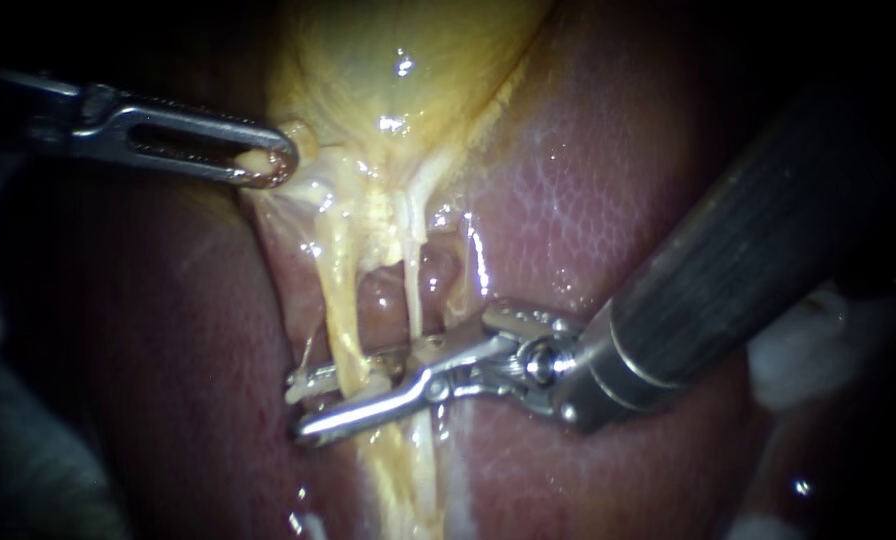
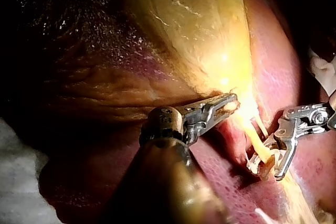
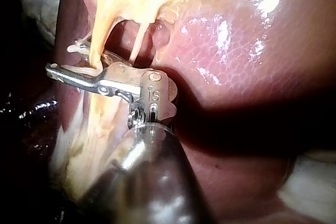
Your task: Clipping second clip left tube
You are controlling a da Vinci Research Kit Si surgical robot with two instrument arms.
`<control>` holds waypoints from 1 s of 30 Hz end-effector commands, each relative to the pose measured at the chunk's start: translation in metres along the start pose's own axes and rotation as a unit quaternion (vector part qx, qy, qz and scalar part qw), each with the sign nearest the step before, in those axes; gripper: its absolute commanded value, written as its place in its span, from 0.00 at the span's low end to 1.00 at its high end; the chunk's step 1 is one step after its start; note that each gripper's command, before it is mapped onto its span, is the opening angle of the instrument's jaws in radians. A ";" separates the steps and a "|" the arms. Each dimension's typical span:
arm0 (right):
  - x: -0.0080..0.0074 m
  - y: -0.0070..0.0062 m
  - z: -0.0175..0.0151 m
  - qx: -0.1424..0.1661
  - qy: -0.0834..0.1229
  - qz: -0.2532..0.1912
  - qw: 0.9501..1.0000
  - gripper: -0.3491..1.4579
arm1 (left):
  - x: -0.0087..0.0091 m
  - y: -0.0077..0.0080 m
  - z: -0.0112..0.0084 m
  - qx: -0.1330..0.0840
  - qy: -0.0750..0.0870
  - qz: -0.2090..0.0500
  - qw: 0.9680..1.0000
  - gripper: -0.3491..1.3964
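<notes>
left instrument (image 2: 227, 103) clamped on gallbladder (image 2: 199, 30) edge; right instrument (image 2: 266, 166) straddles tube (image 2: 252, 139) just ahead

The endoscope sits close over the liver (image 1: 588, 230), facing the gallbladder (image 1: 398, 60) and the left tube (image 1: 340, 310). Each wrist camera peers along its own shaft from behind, even closer: left instrument (image 2: 229, 103), right instrument (image 3: 62, 60). All three views share that tube.

Dark surroundings, white cloth (image 1: 803, 355) at edge.

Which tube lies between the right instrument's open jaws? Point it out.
The left tube, the thicker yellow one: it crosses the gap near the tips of the right instrument. The thinner right tube passes behind the jaws nearer their hinge.
</notes>
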 end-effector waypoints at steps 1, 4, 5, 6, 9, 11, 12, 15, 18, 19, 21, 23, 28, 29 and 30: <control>0.0002 -0.0003 -0.0001 0.004 -0.003 0.001 1.000 0.45 | 0.0000 0.0000 0.0000 0.000 0.000 0.000 1.000 0.00; 0.0008 -0.0014 -0.0003 0.016 -0.007 0.004 1.000 0.44 | 0.0000 0.0000 0.0000 0.000 0.000 0.000 1.000 0.00; 0.0010 -0.0017 -0.0004 0.019 -0.008 0.005 1.000 0.44 | 0.0000 0.0000 0.0000 0.000 0.000 0.000 1.000 0.00; 0.0011 -0.0021 -0.0004 0.022 -0.010 0.006 1.000 0.44 | 0.0000 0.0000 0.0000 0.000 0.000 0.000 1.000 0.00; 0.0015 -0.0032 -0.0006 0.036 -0.021 0.009 0.999 0.44 | 0.0000 0.0000 0.0000 0.000 0.000 0.000 1.000 0.00; 0.0017 -0.0038 -0.0007 0.049 -0.031 0.010 0.998 0.44 | 0.0000 0.0000 0.0000 0.000 0.000 0.000 1.000 0.00; 0.0017 -0.0041 -0.0007 0.055 -0.035 0.011 0.998 0.43 | 0.0000 0.0000 0.0000 0.000 0.000 0.000 1.000 0.00; 0.0017 -0.0047 -0.0007 0.064 -0.040 0.012 0.997 0.43 | 0.0000 0.0000 0.0000 0.000 0.000 0.000 1.000 0.00; 0.0017 -0.0050 -0.0006 0.069 -0.041 0.013 0.997 0.43 | 0.0000 0.0000 0.0000 0.000 0.000 0.000 1.000 0.00; 0.0016 -0.0051 -0.0005 0.071 -0.042 0.013 0.997 0.43 | 0.0000 0.0000 0.0000 0.000 0.000 0.000 1.000 0.00; 0.0016 -0.0053 -0.0004 0.071 -0.042 0.013 0.997 0.42 | 0.0000 0.0000 0.0000 0.000 0.000 0.000 1.000 0.00; 0.0016 -0.0053 -0.0004 0.071 -0.042 0.013 0.996 0.42 | 0.0000 0.0000 0.0000 0.000 0.000 0.000 1.000 0.00; 0.0016 -0.0053 -0.0004 0.071 -0.042 0.013 0.997 0.40 | 0.0000 0.0000 0.0000 0.000 0.000 0.000 1.000 0.00; 0.0016 -0.0053 -0.0004 0.071 -0.042 0.013 0.997 0.39 | 0.0000 0.0000 0.0000 0.000 0.000 0.000 1.000 0.00; 0.0016 -0.0053 -0.0004 0.071 -0.042 0.013 0.997 0.39 | 0.0000 0.0000 0.0000 0.000 0.000 0.000 1.000 0.00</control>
